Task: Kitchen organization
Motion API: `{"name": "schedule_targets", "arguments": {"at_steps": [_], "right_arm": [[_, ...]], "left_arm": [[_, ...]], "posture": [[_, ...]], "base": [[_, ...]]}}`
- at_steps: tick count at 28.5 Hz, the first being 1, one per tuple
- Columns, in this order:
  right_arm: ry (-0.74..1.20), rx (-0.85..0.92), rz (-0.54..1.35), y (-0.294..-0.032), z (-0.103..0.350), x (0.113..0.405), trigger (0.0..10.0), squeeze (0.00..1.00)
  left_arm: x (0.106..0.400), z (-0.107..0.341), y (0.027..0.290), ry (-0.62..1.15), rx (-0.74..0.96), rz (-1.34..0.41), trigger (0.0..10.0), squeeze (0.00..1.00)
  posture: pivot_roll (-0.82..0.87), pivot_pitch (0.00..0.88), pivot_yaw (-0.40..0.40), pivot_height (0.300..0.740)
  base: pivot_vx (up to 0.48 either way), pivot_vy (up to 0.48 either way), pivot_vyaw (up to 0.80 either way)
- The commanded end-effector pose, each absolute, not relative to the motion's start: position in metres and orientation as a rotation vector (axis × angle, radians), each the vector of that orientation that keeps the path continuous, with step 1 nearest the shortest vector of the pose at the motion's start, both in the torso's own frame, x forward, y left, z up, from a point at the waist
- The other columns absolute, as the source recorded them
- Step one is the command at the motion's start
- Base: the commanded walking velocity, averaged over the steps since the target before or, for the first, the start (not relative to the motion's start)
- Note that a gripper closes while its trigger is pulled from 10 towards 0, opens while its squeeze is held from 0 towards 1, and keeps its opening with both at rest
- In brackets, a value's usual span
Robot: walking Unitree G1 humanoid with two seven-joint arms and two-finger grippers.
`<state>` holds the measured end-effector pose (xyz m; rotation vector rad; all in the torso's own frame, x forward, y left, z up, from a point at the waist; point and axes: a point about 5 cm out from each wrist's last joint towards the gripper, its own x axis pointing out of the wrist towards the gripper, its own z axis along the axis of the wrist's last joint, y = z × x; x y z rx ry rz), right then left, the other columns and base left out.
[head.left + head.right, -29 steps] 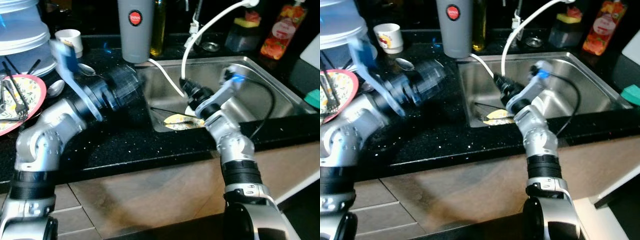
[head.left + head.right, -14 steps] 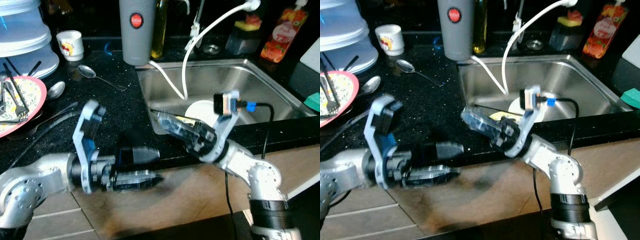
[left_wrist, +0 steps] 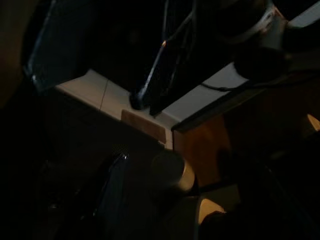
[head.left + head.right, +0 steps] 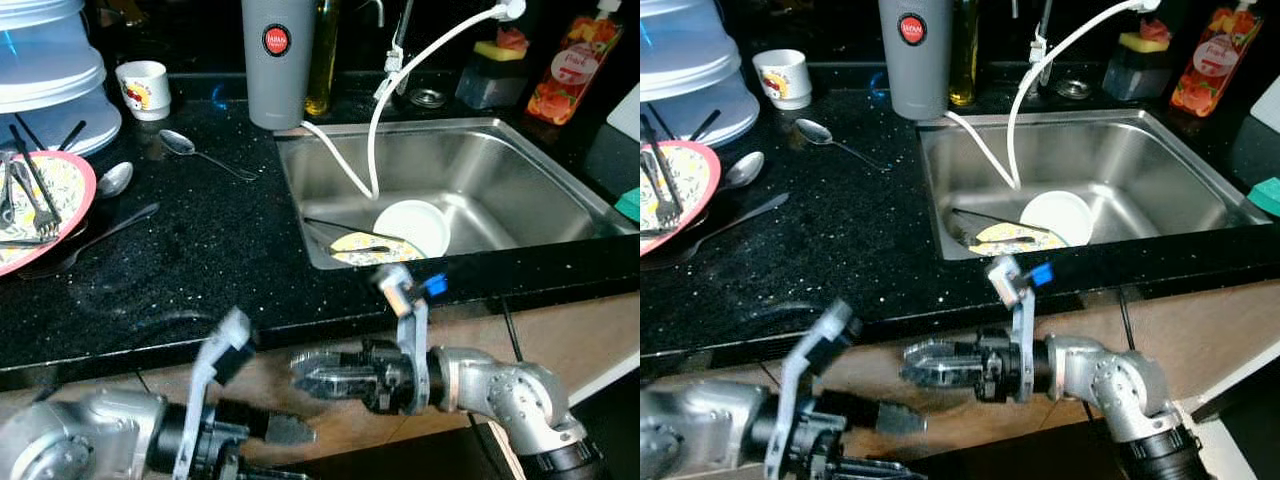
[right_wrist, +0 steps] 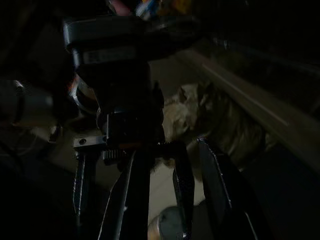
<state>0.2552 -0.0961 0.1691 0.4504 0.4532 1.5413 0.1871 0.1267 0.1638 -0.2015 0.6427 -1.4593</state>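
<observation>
A white bowl (image 4: pixel 411 226) and a patterned plate (image 4: pixel 366 247) lie in the steel sink (image 4: pixel 520 190), set into the black speckled table (image 4: pixel 200 270). Spoons (image 4: pixel 195 152) rest at its left. Both end effectors hang below the front edge: right end effector (image 4: pixel 312 372) apart, left end effector (image 4: pixel 285 430) cannot tell.

Two spoons (image 4: pixel 190 147) (image 4: pixel 112 179), one mug (image 4: pixel 142 84), one grey canister (image 4: pixel 276 60), one white bowl (image 4: pixel 412 226).

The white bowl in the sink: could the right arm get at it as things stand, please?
Probably not directly: the right end effector hangs below the counter edge, pointing sideways. It must rise over that edge; above the white bowl only a hose hangs nearby.
</observation>
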Motion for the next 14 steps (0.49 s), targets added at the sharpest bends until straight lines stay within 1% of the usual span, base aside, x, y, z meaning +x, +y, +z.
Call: {"name": "schedule_targets", "arguments": {"at_steps": [1,4,5,6,8,9,10,11,13,14], "right_arm": [[0.512,0.437,1.532,-0.098,0.157,0.251,10.0,0.0],[0.673,0.353,1.487,-0.097,0.121,0.243,10.0,0.0],[0.709,0.322,1.473,-0.098,0.112,0.241,10.0,0.0],[0.709,0.322,1.473,-0.098,0.112,0.241,10.0,0.0],[0.753,0.285,1.448,-0.1,0.099,0.239,10.0,0.0],[0.753,0.285,1.448,-0.1,0.099,0.239,10.0,0.0],[0.819,0.241,1.382,-0.103,0.08,0.238,10.0,0.0],[0.845,0.219,1.355,-0.105,0.073,0.238,10.0,0.0],[0.858,0.206,1.341,-0.106,0.068,0.238,10.0,0.0],[0.885,0.189,1.303,-0.108,0.06,0.238,10.0,0.0]], "left_arm": [[0.181,0.153,0.13,0.726,-0.175,-1.43,10.0,0.0],[0.164,0.129,0.129,0.858,-0.173,-1.384,10.0,0.0],[0.163,0.12,0.129,0.893,-0.159,-1.34,10.0,0.0],[0.163,0.12,0.129,0.893,-0.159,-1.34,10.0,0.0],[0.162,0.106,0.132,0.946,-0.121,-1.255,10.0,0.0],[0.162,0.106,0.132,0.946,-0.121,-1.255,10.0,0.0],[0.161,0.086,0.137,1.015,-0.061,-1.119,10.0,0.0],[0.161,0.079,0.139,1.039,-0.046,-1.063,10.0,0.0],[0.162,0.075,0.14,1.05,-0.041,-1.035,10.0,0.0],[0.163,0.069,0.143,1.064,-0.032,-0.974,10.0,0.0]], "posture": [[0.12,0.146,-0.02,0.74],[0.12,0.14,-0.019,0.74],[0.12,0.14,-0.019,0.74],[0.12,0.14,-0.019,0.74],[0.12,0.135,-0.018,0.74],[0.12,0.135,-0.018,0.74],[0.12,0.135,-0.018,0.74],[0.12,0.135,-0.018,0.74],[0.12,0.135,-0.018,0.74],[0.12,0.135,-0.018,0.74]], "base": [[0.0,0.0,0.0],[0.0,0.0,0.0],[0.0,0.0,0.0],[0.0,0.0,0.0],[0.0,0.0,0.0],[0.0,0.0,0.0],[0.0,0.0,0.0],[0.0,0.0,0.0],[0.0,0.0,0.0],[0.0,0.0,0.0]]}}
